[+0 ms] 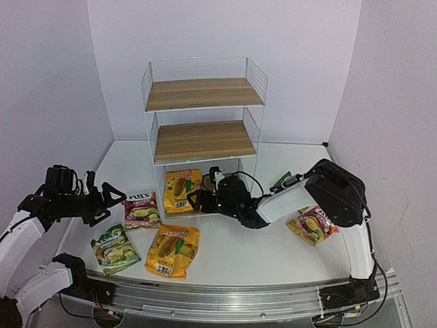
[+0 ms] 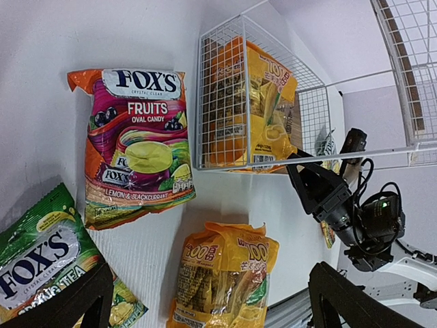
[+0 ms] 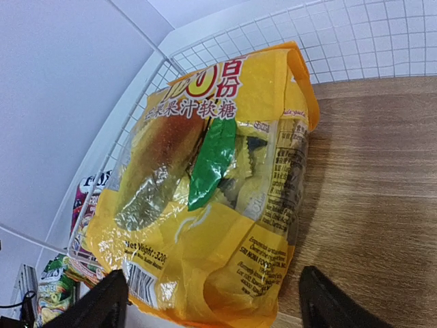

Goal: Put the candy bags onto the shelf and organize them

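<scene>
Right gripper (image 3: 213, 290) is at the front of the bottom tier of the shelf (image 1: 203, 93). Its jaws are spread wide, with one dark finger (image 3: 95, 304) on either side of the near end of the yellow bag (image 3: 205, 171), and nothing is pinched. From the wrist view it can't be told whether a finger is brushing the bag's edge.

The yellow bag lies flat on the bottom board (image 3: 369, 171), printed face up and barcode end toward the gripper. It is pushed to the left side against the mesh wall (image 3: 147, 89).

Left gripper (image 1: 109, 203) hovers over the table (image 1: 273, 253), left of the shelf. Its jaws are spread as far as they go and it holds nothing.

Five more bags are on the table:
- The pink bag (image 1: 141, 208) lies flat just beside the shelf's front left corner.
- The green bag (image 1: 115, 249) is nearer the arm bases, just beside the pink bag.
- The second yellow bag (image 1: 173, 249) is in front of the shelf, right next to the green bag and below the right gripper in the top view.
- The second pink bag (image 1: 313, 227) is right of the shelf, partly tucked under the right arm (image 1: 334, 191).
- The second green bag (image 1: 281, 181) is also on the right, mostly hidden behind the right arm, with only a corner showing.

All the table bags are lying flat.
</scene>
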